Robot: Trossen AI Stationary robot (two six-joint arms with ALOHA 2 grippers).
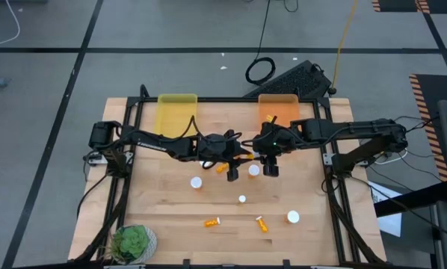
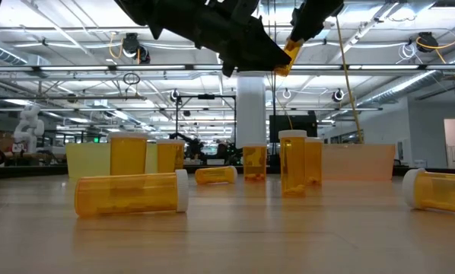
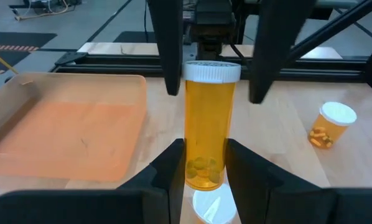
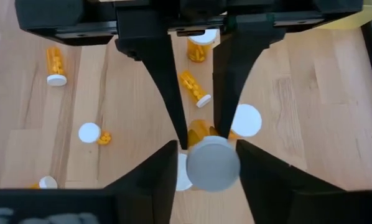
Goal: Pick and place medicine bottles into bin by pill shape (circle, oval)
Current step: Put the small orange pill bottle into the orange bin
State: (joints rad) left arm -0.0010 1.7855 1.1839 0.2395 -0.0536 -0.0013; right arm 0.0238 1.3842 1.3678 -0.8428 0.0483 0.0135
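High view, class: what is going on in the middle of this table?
The two arms meet over the middle of the wooden table. The left claw is shut on a medicine bottle, holding it by its orange body, while the right claw is at the bottle's white cap. Other bottles stand or lie scattered on the table. A yellow tray and an orange tray wait at the far edge.

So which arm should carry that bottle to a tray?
Probably left: the left gripper pinches the bottle at its base, while the right gripper only straddles its white cap, open.
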